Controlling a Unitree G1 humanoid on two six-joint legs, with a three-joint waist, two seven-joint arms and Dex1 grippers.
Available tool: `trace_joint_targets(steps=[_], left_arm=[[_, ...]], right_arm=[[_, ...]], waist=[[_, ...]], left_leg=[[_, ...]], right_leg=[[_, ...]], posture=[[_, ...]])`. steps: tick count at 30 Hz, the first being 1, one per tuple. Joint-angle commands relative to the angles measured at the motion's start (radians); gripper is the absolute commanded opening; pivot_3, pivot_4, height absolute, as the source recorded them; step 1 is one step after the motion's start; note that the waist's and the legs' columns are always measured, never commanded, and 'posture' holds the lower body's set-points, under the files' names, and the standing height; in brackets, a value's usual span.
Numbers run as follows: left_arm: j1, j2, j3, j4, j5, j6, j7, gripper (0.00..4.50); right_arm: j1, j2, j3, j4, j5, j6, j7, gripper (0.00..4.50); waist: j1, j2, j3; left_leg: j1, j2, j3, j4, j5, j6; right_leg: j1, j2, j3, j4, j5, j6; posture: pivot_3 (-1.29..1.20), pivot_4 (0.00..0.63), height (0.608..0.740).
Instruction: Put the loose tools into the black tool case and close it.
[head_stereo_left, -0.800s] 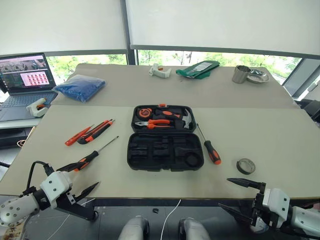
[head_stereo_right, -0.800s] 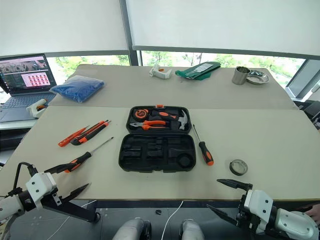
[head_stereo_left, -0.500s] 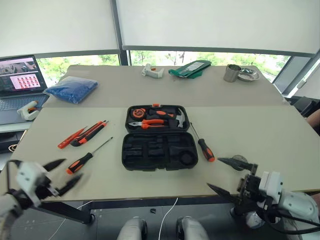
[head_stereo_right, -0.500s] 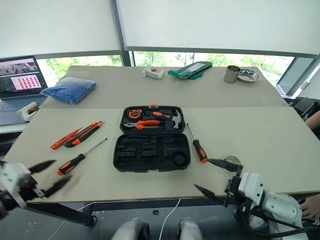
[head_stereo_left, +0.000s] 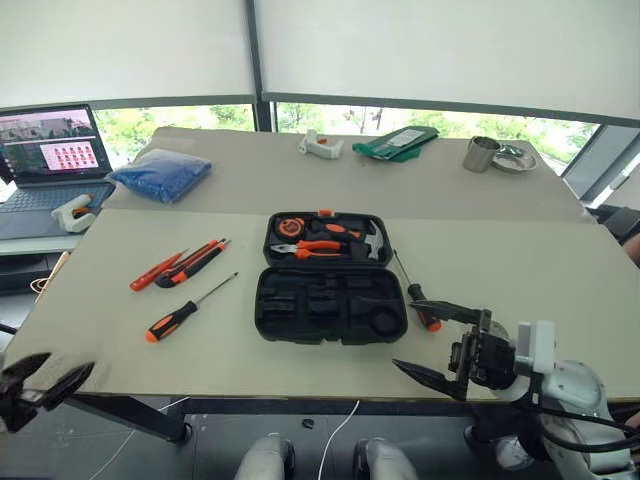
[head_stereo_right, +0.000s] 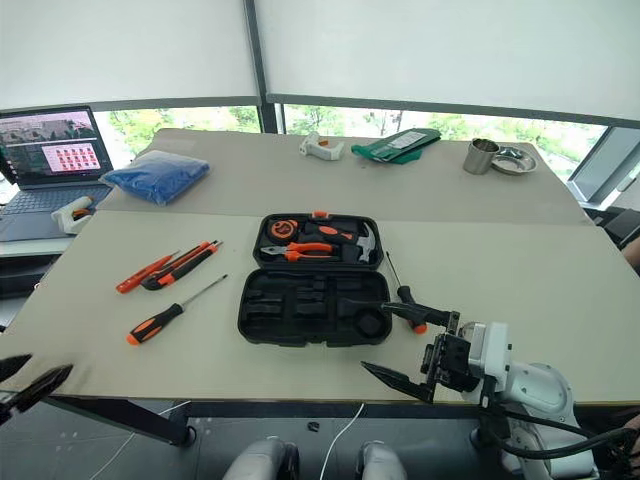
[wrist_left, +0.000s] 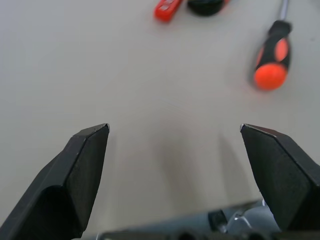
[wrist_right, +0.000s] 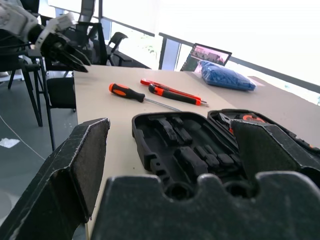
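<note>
The black tool case (head_stereo_left: 330, 304) lies open mid-table, its near half with bare slots and its far half holding pliers and a hammer. One screwdriver (head_stereo_left: 184, 312) lies left of the case. Farther left are another screwdriver (head_stereo_left: 193, 261) and an orange utility knife (head_stereo_left: 155, 272). A third screwdriver (head_stereo_left: 416, 291) lies by the case's right side. My right gripper (head_stereo_left: 402, 333) is open, pointing left at the case's near right corner, above the table. At the table's near left edge my left gripper (head_stereo_left: 68, 362) is open and holds nothing, with one screwdriver handle (wrist_left: 272, 60) ahead of it.
A laptop (head_stereo_left: 50, 150) and a small white device (head_stereo_left: 75, 212) sit at the far left. A blue bag (head_stereo_left: 160, 172) lies behind the tools. On the far table are a white object (head_stereo_left: 320, 145), green items (head_stereo_left: 400, 140), a metal cup (head_stereo_left: 482, 152) and a dish (head_stereo_left: 515, 157).
My right gripper has swung left toward the case's near right corner. My left gripper has drawn away from the near screwdriver, out to the table's left edge. Both stayed open.
</note>
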Motion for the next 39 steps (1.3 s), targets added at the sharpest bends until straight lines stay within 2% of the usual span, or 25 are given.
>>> trace_joint_targets(steps=[1, 4, 6, 8, 9, 16, 17, 21, 27, 29, 31, 36, 39], left_arm=[[-0.097, 0.047, -0.111, -0.083, 0.004, 0.131, 0.048, 4.50], [-0.206, 0.059, -0.227, -0.078, 0.041, 0.208, 0.088, 4.50], [-0.247, 0.064, -0.290, -0.062, 0.068, 0.247, 0.097, 4.50], [-0.256, 0.079, -0.344, -0.047, 0.125, 0.230, 0.094, 3.96], [-0.255, 0.085, -0.359, -0.042, 0.140, 0.227, 0.086, 3.84], [-0.292, 0.079, -0.366, -0.053, 0.142, 0.128, -0.024, 1.09], [-0.330, 0.076, -0.365, -0.057, 0.137, 0.089, -0.047, 0.86], [-0.505, 0.042, -0.402, -0.059, 0.126, -0.016, -0.111, 0.85], [-0.784, -0.044, -0.652, -0.023, 0.233, -0.095, -0.208, 0.85], [-0.879, -0.095, -0.761, 0.051, 0.327, -0.151, -0.225, 0.85], [-0.982, -0.154, -0.869, 0.175, 0.448, -0.250, -0.229, 0.85], [-1.095, -0.238, -0.992, 0.380, 0.597, -0.409, -0.250, 0.85], [-1.121, -0.258, -1.015, 0.447, 0.648, -0.468, -0.249, 0.85]], right_arm=[[-0.028, -0.002, -0.017, -0.009, 0.004, 0.011, -0.007, 4.49], [-0.051, 0.000, -0.008, 0.011, 0.000, 0.019, -0.002, 4.49], [-0.066, 0.004, -0.006, 0.029, -0.008, 0.016, 0.002, 4.49], [-0.081, 0.005, -0.008, 0.040, -0.010, 0.016, 0.001, 4.50], [-0.085, 0.005, -0.010, 0.042, -0.010, 0.017, 0.001, 4.50], [-0.048, -0.022, -0.059, 0.037, 0.018, 0.038, 0.003, 4.50], [-0.044, -0.029, -0.078, 0.040, 0.028, 0.043, 0.000, 4.50], [-0.049, -0.048, -0.146, 0.046, 0.061, 0.077, -0.020, 4.50], [-0.126, -0.097, -0.191, 0.105, 0.072, 0.137, -0.017, 4.50], [-0.160, -0.118, -0.178, 0.121, 0.062, 0.171, -0.010, 4.50], [-0.201, -0.129, -0.160, 0.131, 0.057, 0.204, -0.011, 4.50], [-0.234, -0.116, -0.127, 0.114, 0.045, 0.237, -0.008, 4.50], [-0.223, -0.105, -0.127, 0.094, 0.045, 0.239, -0.021, 4.50]], waist=[[-0.004, 0.001, -0.001], [-0.011, 0.001, -0.001], [-0.019, 0.000, -0.002], [-0.027, 0.000, -0.002], [-0.029, 0.000, -0.002], [-0.028, 0.001, -0.002], [-0.027, 0.001, -0.001], [-0.008, 0.000, -0.001], [-0.004, 0.001, -0.001], [-0.005, 0.001, -0.001], [-0.005, 0.000, -0.001], [-0.013, 0.000, -0.001], [-0.013, 0.000, -0.001]], left_leg=[[-0.001, 0.001, 0.001, 0.000, 0.000, 0.000], [0.000, 0.002, 0.005, 0.000, 0.000, 0.000], [0.001, 0.001, 0.010, 0.000, 0.000, 0.000], [0.001, 0.001, 0.011, 0.000, 0.000, -0.001], [0.001, 0.002, 0.011, 0.000, -0.002, -0.003], [0.002, 0.012, 0.011, 0.000, -0.006, -0.009], [0.002, 0.012, 0.011, 0.000, -0.006, -0.009], [0.002, 0.012, 0.011, 0.001, -0.006, -0.011], [0.004, 0.011, 0.013, 0.002, -0.005, -0.011], [0.004, 0.011, 0.013, 0.004, -0.005, -0.009], [0.003, 0.010, 0.014, 0.004, 0.001, 0.000], [0.002, 0.012, 0.014, 0.006, 0.000, 0.000], [0.000, 0.012, 0.014, 0.006, 0.000, 0.000]], right_leg=[[0.000, 0.000, 0.000, -0.001, 0.000, 0.000], [0.002, 0.005, 0.000, -0.002, 0.001, 0.000], [0.001, 0.006, 0.001, -0.003, 0.016, -0.001], [0.000, 0.007, 0.001, -0.003, 0.019, -0.003], [0.000, 0.009, 0.001, -0.002, 0.019, -0.003], [-0.001, 0.021, 0.000, -0.002, 0.015, -0.009], [-0.001, 0.021, 0.000, -0.002, 0.014, -0.010], [0.000, 0.020, 0.000, -0.002, 0.014, -0.012], [0.002, 0.021, 0.002, -0.002, 0.017, -0.011], [0.003, 0.022, 0.002, -0.002, 0.018, -0.011], [0.003, 0.024, 0.003, -0.002, 0.018, -0.010], [0.002, 0.029, 0.005, -0.002, 0.021, -0.006], [0.000, 0.030, 0.005, -0.002, 0.021, -0.007]], posture=[[0.00, 0.150, 0.740], [0.00, 0.150, 0.740], [0.00, 0.150, 0.740], [0.00, 0.150, 0.740], [0.00, 0.150, 0.740], [0.00, 0.150, 0.740], [0.00, 0.150, 0.740], [0.00, 0.150, 0.740], [0.00, 0.150, 0.740], [0.00, 0.150, 0.740], [0.00, 0.150, 0.740], [0.00, 0.150, 0.740], [0.00, 0.150, 0.740]])
